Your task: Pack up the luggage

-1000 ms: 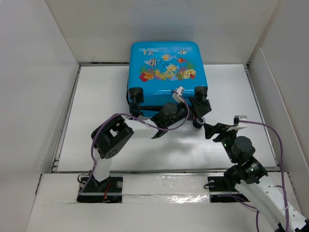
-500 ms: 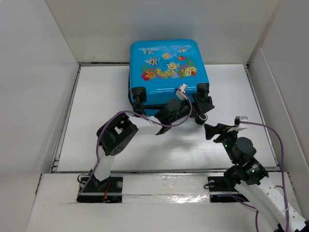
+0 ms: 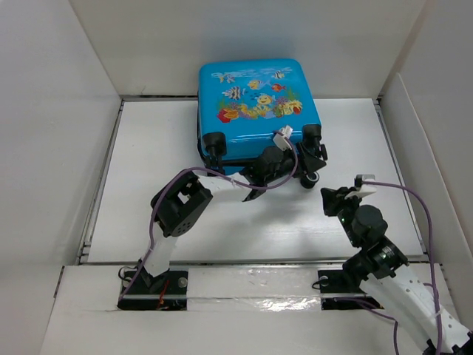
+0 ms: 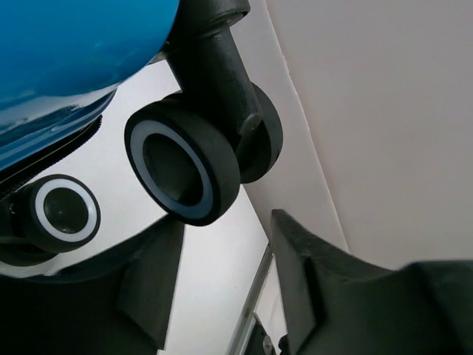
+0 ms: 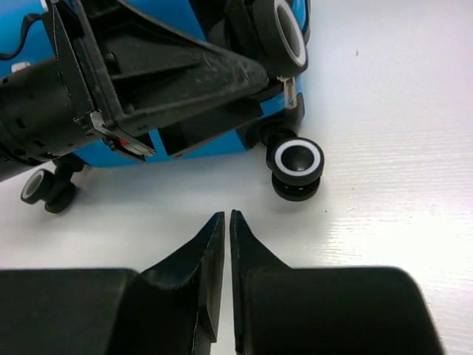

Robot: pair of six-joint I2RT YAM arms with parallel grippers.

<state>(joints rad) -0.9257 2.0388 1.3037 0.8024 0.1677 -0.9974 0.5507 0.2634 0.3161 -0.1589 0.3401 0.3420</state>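
- The luggage (image 3: 255,103) is found lying flat, seemingly closed, just ahead of both grippers.
- The left gripper (image 4: 225,235) is held partly open and empty, with a wheel (image 4: 185,170) just beyond its fingertips.
- The right gripper (image 5: 223,222) is nearly closed and empty.
- A hold at the seam, not a wheel, is advised.
- Finger gaps are shown best by the wrist views.

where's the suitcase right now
Top view: the luggage sits at the far middle of the table, by the back wall, the left gripper at its near-right wheels.
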